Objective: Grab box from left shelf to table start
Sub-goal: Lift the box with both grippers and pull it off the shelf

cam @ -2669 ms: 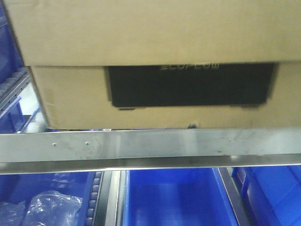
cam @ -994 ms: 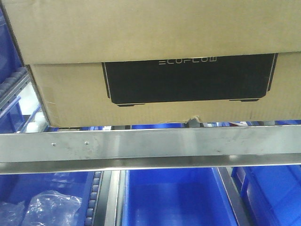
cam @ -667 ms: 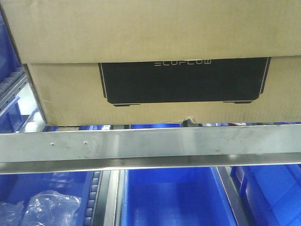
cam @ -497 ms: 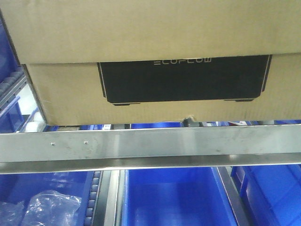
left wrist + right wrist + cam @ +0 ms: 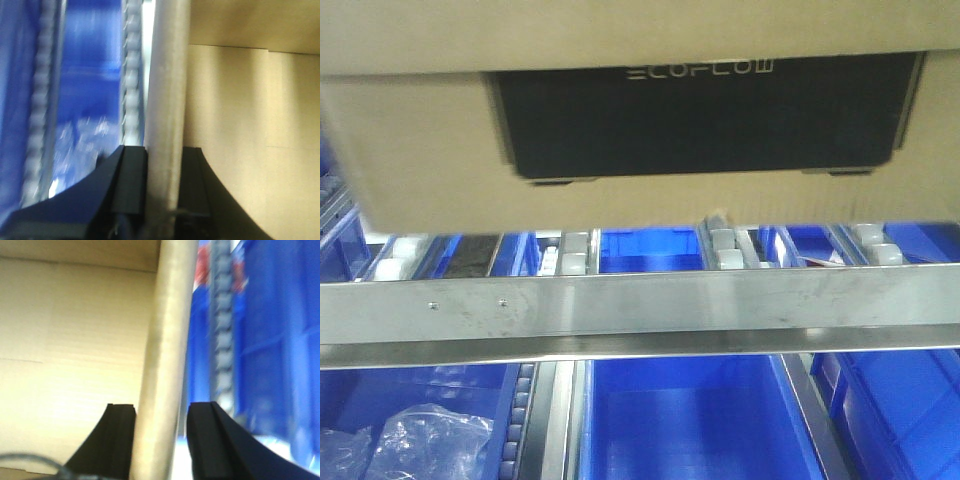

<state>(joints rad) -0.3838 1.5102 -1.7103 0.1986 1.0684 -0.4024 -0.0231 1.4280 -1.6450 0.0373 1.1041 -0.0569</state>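
Note:
The box (image 5: 420, 150), a brown cardboard carton with a black ECOFLOW panel (image 5: 700, 110), hangs above the left shelf's steel front rail (image 5: 640, 310). The grey roller tracks (image 5: 725, 245) show bare beneath it. In the left wrist view my left gripper (image 5: 162, 165) straddles an upright edge of the box (image 5: 240, 125), with both black fingers against that edge. My right gripper (image 5: 162, 412) straddles the opposite edge of the box (image 5: 75, 340). Its inner finger touches the edge, and a thin bright strip shows beside the outer finger. The table is out of view.
Blue plastic bins (image 5: 690, 420) sit on the level below the rail, one with a crumpled clear bag (image 5: 420, 440). Another blue bin (image 5: 910, 410) is at the lower right. Roller rails (image 5: 131, 75) (image 5: 222, 330) and blue bin walls run close outside each gripper.
The box has risen off the shelf and looms larger. Its bottom edge now sits well above the rail, uncovering the roller tracks that it hid half a second ago.

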